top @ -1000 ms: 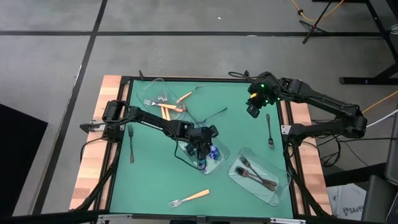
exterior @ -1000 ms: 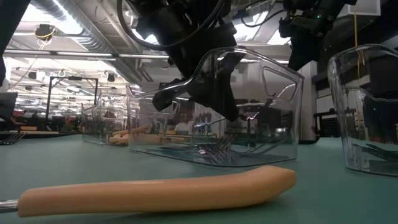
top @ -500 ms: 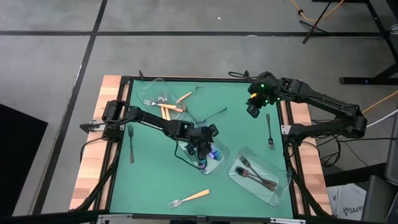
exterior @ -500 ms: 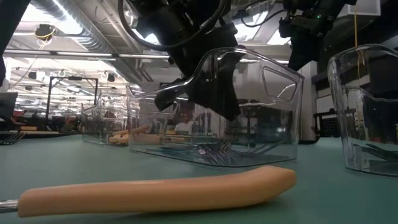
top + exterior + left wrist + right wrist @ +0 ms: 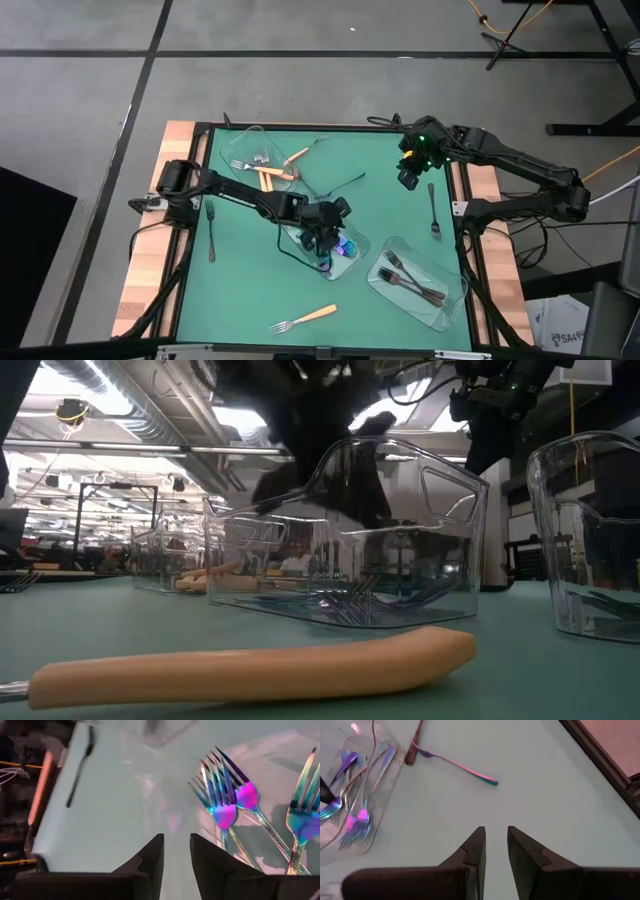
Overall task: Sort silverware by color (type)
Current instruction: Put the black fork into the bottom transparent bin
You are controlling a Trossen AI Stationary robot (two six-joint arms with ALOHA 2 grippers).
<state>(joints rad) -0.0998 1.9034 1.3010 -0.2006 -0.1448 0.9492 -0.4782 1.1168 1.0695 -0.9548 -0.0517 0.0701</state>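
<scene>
Silverware, the iridescent forks [image 5: 227, 805] in the middle tray [image 5: 352, 262], could snag the left gripper [image 5: 322, 240], whose spread, empty jaws hang just above.

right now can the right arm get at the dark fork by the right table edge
Probably yes. The right gripper hangs over bare mat at the table's far right, empty, with its fingers a little apart. The dark fork lies flat just nearer along that edge, alone on the mat, outside any tray, and the left gripper is off at the middle tray.

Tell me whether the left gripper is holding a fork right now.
No. The left gripper is open and empty above the middle tray; the iridescent forks lie loose inside.
</scene>
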